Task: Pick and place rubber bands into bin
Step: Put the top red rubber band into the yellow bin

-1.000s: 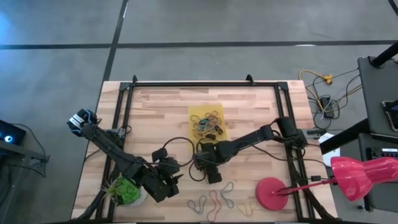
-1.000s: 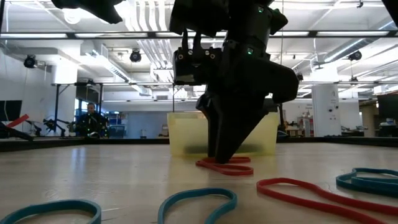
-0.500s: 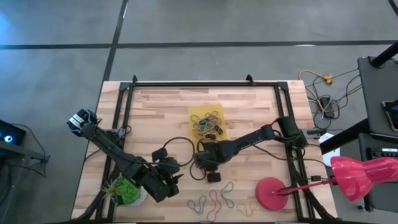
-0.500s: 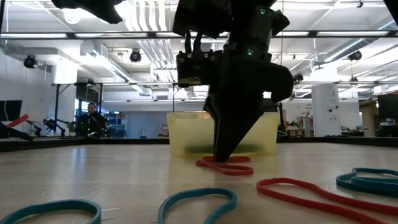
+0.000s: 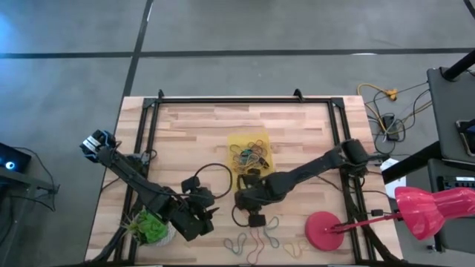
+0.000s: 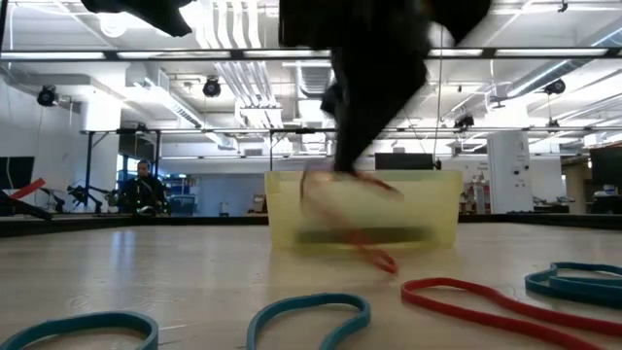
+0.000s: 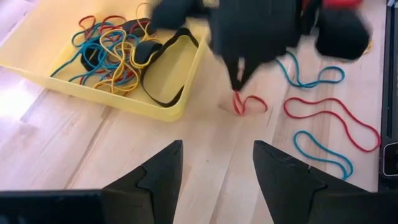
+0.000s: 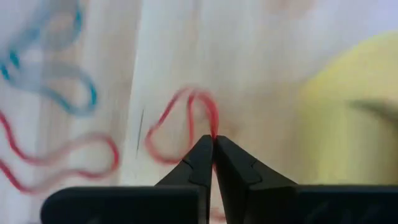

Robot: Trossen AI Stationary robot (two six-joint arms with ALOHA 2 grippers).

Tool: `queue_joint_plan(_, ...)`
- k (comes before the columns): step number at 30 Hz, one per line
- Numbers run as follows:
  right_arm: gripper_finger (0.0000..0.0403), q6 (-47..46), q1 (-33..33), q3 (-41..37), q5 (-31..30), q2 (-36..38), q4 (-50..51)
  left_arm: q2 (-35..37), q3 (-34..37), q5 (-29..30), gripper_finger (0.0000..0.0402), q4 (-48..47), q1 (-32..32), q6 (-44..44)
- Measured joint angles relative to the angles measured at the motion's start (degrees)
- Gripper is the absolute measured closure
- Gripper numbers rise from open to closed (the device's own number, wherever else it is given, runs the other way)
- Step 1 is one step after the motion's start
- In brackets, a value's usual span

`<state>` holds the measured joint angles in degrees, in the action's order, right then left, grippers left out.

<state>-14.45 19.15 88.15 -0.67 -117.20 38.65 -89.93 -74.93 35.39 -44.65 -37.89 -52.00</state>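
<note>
My right gripper (image 5: 256, 218) hangs over the table's middle, just nearer than the bin (image 5: 232, 141), and is shut on a red rubber band (image 8: 186, 124). In the low view the band (image 6: 352, 216) shows blurred in front of the bin's wall (image 6: 437, 209). The yellow bin holds a tangle of rubber bands (image 7: 115, 46) in several colours. Loose blue and red bands (image 5: 254, 240) lie on the wood toward the near edge. At the near left my left gripper (image 7: 217, 146) waits open, touching nothing. My right gripper pinches one spot of the red band's loop (image 8: 214, 127) between its two fingertips, coming from above with the fingers pointing down. The band hangs slack below the fingers. Whether its lower end (image 6: 387, 262) touches the wood, I cannot tell.
A round red disc (image 5: 324, 231) lies at the near right. A green plant ball (image 5: 152, 228) sits at the near left beside my left arm. Black cables (image 5: 211, 172) loop over the table's middle. Bare wood spreads left of the bin and behind it.
My right gripper has shut on the red band that lay flat before the bin, then risen and shifted a little toward the near edge. The band has come up off the wood with it and now hangs from the fingertips.
</note>
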Motion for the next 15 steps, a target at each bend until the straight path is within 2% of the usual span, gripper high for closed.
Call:
queue_joint_plan(4,0.0395,-2.80,0.10,0.90,-5.51,2.55,2.39,0.07,-0.03,0.01,0.0222,0.03,0.00,0.36)
queue_joint_plan(12,0.0395,-7.69,-1.51,2.30,-20.88,10.04,9.24,0.07,-0.03,0.01,0.0222,0.21,0.00,0.36)
queue_joint_plan(15,0.0395,-8.64,-3.89,2.20,-22.48,11.03,10.62,0.07,-0.03,0.02,0.0222,0.36,0.00,0.27)
